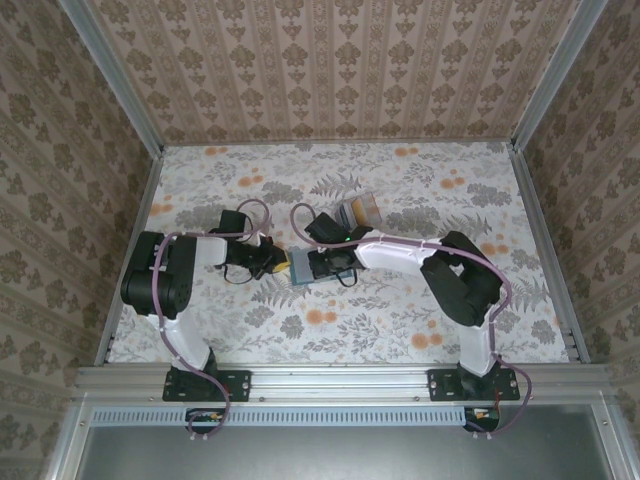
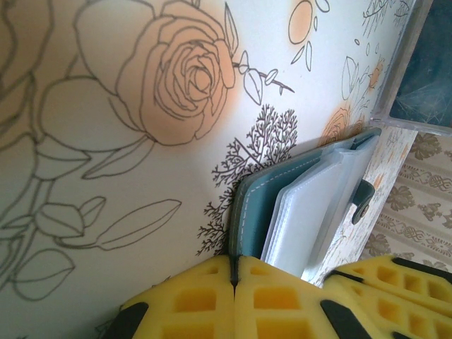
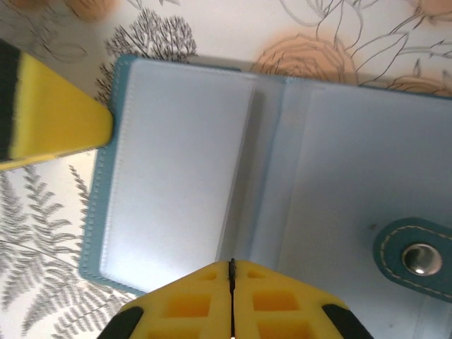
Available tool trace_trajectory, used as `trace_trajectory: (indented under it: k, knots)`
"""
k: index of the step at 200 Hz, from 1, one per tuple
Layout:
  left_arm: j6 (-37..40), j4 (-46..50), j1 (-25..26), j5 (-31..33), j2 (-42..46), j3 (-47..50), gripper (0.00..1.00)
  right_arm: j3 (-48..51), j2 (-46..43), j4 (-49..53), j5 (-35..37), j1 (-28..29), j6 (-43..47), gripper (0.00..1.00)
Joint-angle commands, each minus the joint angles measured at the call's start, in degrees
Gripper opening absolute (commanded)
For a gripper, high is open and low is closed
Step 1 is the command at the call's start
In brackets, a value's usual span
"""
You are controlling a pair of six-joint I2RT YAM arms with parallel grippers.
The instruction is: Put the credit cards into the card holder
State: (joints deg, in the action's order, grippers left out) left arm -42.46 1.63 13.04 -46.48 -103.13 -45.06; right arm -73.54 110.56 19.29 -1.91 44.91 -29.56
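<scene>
I'm working over the floral table [image 1: 400, 320]. Both arms reach in toward its middle and meet over the card holder [image 3: 176, 162], which lies opened flat like a booklet with its pale blue-grey sleeves facing up. I judge this is the point of the pose: a folding wallet will spring closed unless something pins it.

The credit cards [image 1: 358, 209] sit as a small grey and orange stack farther back on the table. They are near the holder but apart from it, and neither arm has them, so by my reading none has gone in yet.

The right gripper [image 3: 232, 296] has its yellow fingers pressed together with nothing between them. Its tips are over the holder beside the fold, still moving. The left gripper [image 2: 233, 296] is likewise closed to a seam, its tip at the teal cover's outer edge. I can't tell whether it pinches that edge or only bears on it.

The snap tab [image 3: 417, 258] lies loose on the far leaf, unfastened.

I expect one arm must go to fetch a card, and the leaf may lift then.
</scene>
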Motion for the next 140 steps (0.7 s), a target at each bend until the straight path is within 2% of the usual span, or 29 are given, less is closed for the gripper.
trace_trajectory:
  k: [1,26,50,66,97,114,140]
  knots:
    - [-0.1,3.0,0.0,0.5,-0.7,1.1,0.03,1.5,-3.4,-1.9,-2.3,-1.7,-0.6,0.09]
    - [0.1,3.2,-0.1,0.7,-0.5,1.2,0.03,4.2,-7.6,-3.7,-2.9,-5.1,-0.4,0.19]
    - [0.3,3.2,0.0,0.8,-0.3,1.2,0.07,4.3,-11.6,-1.2,-2.4,-11.1,3.6,0.32]
    - [0.4,3.4,0.0,0.8,-0.6,0.8,0.11,3.5,-12.5,-0.9,-3.8,-15.1,5.7,0.35]
    - [1.0,3.5,0.0,0.6,-0.6,0.1,0.22,-5.3,-8.5,6.5,-3.0,-19.0,10.6,0.51]
    - [1.8,4.1,0.0,1.3,0.1,0.2,0.28,-9.0,-5.6,8.8,-3.5,-21.0,11.7,0.53]
    - [2.6,4.3,-0.1,1.6,0.8,0.4,0.32,-14.2,-1.4,13.1,-3.5,-22.7,13.5,0.56]
